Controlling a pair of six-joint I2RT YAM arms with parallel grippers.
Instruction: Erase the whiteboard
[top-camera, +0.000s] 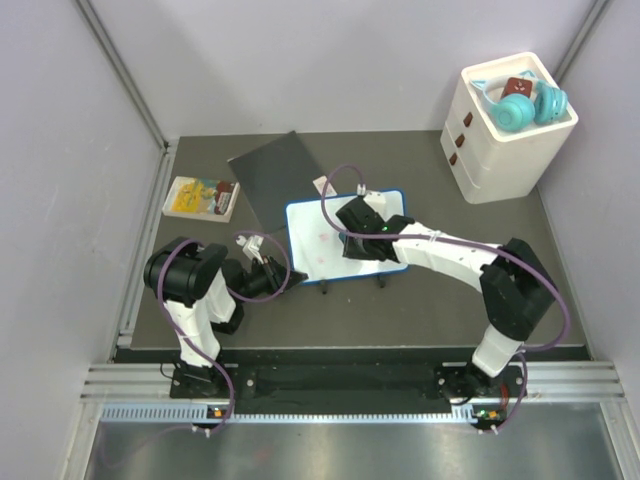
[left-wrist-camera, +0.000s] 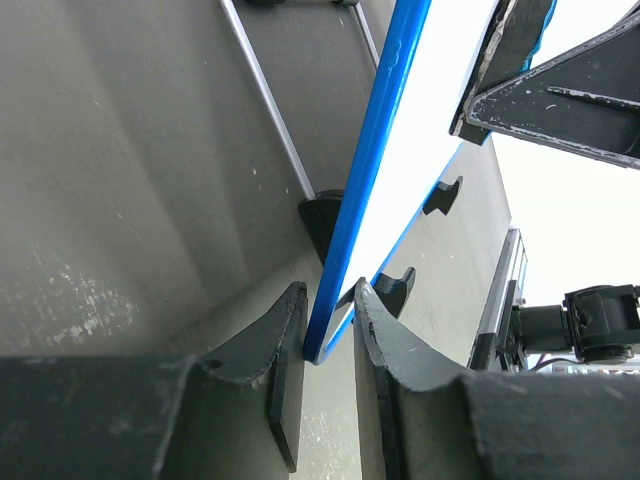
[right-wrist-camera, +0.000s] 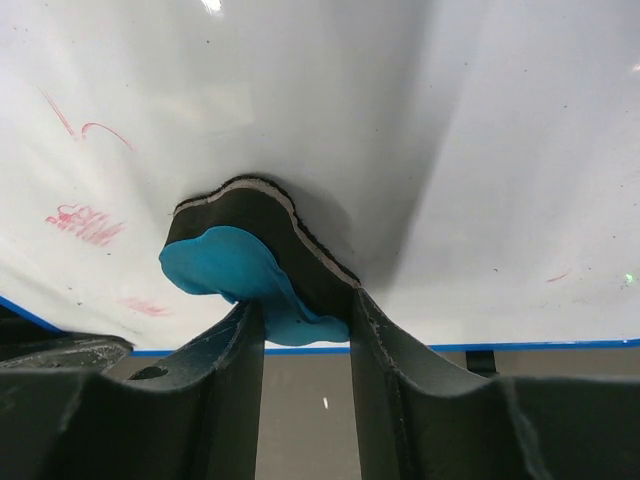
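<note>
Right gripper (right-wrist-camera: 303, 315) tight around eraser (right-wrist-camera: 250, 225) on whiteboard (right-wrist-camera: 400, 120) (red traces (right-wrist-camera: 85, 225)); left gripper (left-wrist-camera: 328, 320) seemingly tight on its edge (left-wrist-camera: 370, 170).

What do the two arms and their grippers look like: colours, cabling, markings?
The left arm and right arm have white links with bulky black joints; a purple cable loops along each. The left gripper and right gripper have dark, matte, scuffed fingers with curved tips. No markings seen.

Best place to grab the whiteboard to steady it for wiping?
The thin blue frame at the whiteboard's near-left corner, from the left, one finger above, one below: black feet lift the flat board, leaving room underneath. The left pincer straddles it there.
</note>
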